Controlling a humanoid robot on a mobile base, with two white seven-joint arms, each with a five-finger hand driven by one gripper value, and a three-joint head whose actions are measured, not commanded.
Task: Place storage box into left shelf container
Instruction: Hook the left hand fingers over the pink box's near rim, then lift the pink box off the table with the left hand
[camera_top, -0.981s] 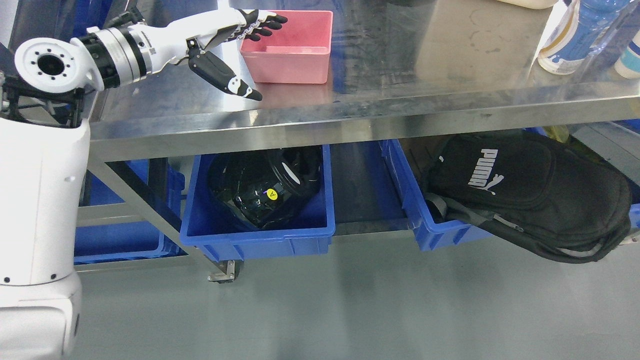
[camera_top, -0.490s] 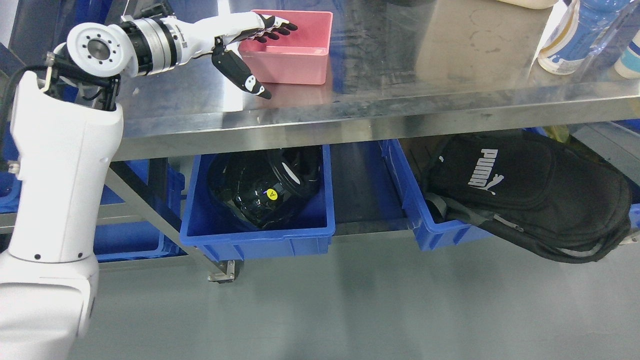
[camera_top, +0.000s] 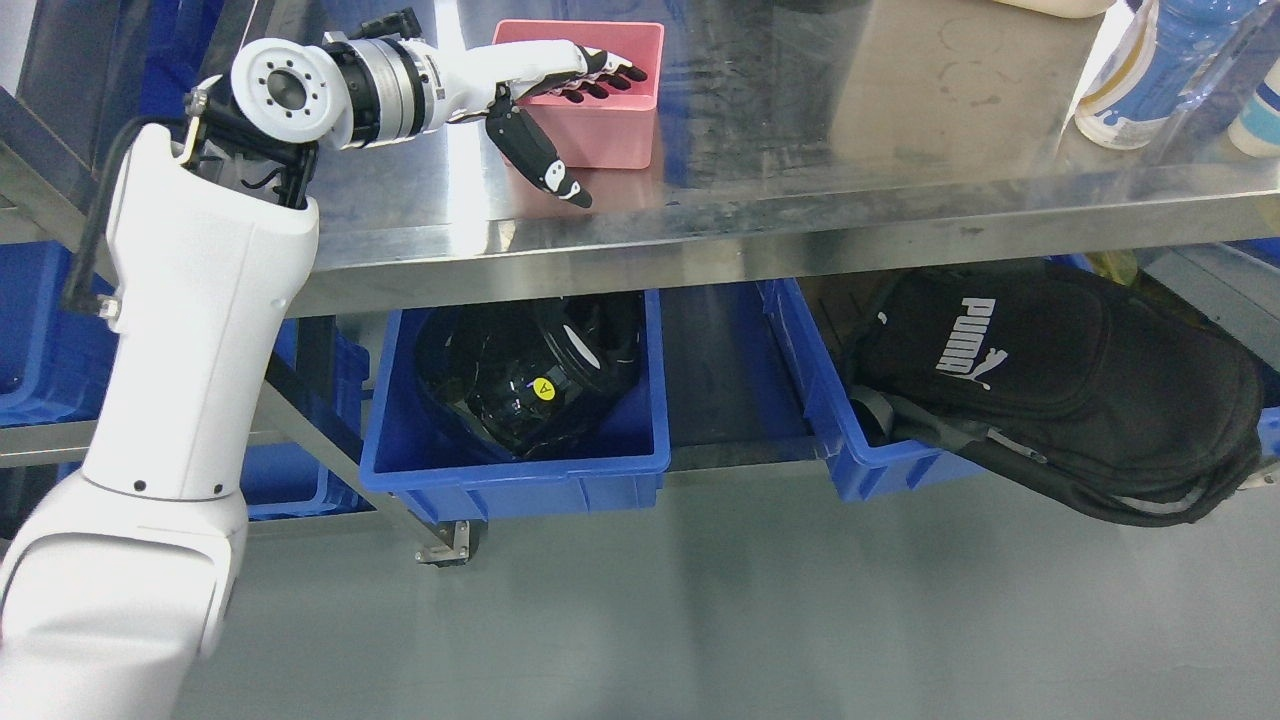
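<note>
The pink storage box sits on the steel counter, not yet lifted, so the task is at its start. The left hand reaches over the box's open top with fingers extended and thumb hanging outside the near wall, gripping nothing. Grasping, lifting and lowering it into the blue shelf container below all remain.

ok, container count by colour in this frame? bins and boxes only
Blue bins: 4, left edge, behind the frame leg, centre, right
Pink storage box: 1
Total: 5
</note>
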